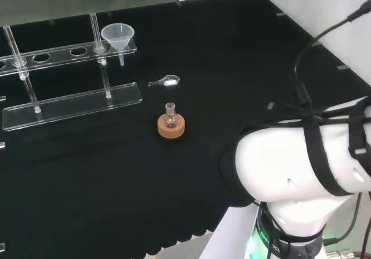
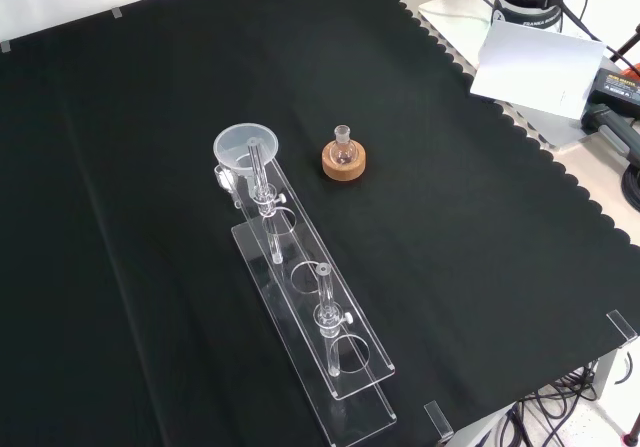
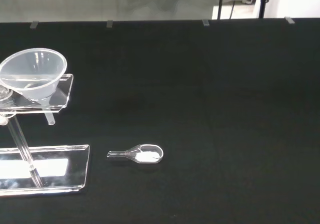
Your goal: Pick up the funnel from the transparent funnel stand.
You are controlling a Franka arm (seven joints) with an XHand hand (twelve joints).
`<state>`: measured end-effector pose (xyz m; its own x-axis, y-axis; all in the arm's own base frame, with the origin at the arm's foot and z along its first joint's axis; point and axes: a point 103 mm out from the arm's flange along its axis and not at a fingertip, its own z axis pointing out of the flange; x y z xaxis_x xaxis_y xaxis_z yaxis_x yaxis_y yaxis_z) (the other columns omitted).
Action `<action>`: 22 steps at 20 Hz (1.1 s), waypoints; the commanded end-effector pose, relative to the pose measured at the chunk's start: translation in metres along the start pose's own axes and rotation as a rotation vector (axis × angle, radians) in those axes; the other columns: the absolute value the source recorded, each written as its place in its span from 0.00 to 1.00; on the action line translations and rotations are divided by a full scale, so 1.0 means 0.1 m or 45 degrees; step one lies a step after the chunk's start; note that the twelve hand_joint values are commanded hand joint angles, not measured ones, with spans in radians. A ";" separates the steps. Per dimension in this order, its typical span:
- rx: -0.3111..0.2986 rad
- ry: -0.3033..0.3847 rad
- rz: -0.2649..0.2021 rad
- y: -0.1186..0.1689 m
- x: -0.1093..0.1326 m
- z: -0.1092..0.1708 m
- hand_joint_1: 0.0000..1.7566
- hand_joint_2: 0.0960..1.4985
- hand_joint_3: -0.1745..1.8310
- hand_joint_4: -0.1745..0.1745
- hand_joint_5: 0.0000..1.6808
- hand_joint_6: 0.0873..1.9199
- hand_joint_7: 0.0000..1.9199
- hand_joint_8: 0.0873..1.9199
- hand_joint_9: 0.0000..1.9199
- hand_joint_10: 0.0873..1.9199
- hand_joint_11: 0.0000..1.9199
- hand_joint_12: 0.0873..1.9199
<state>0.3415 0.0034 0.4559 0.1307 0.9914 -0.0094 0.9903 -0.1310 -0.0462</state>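
The funnel [image 1: 117,37] sits in the end hole of the clear stand [image 1: 69,76], at the stand's right end in the head view, its spout hanging below the upper shelf. Near it on the black bench [image 1: 232,68] lies a small clear scoop [image 1: 166,81] with white powder. Nearer me, a little flask [image 1: 170,117] stands upright in a cork ring [image 1: 171,126]. Whether my hand is clenched or released I cannot tell.
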 end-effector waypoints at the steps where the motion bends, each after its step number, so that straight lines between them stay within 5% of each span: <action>1: 0.018 0.023 -0.028 0.53 0.09 0.13 0.00 0.82 0.25 0.60 0.11 0.00 0.00 0.12 0.08 0.29 0.09 0.69; 10: 0.083 0.021 -0.100 1.32 0.21 0.44 0.01 0.81 0.25 0.58 0.10 0.00 0.00 0.13 0.08 0.29 0.09 0.69; 22: 0.235 -0.058 -0.286 1.96 0.63 0.98 0.18 0.65 0.21 0.53 0.08 0.00 0.00 0.16 0.08 0.30 0.09 0.69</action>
<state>0.4965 0.0184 0.3794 0.0173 0.9998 0.0108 0.9821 -0.0150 -0.1878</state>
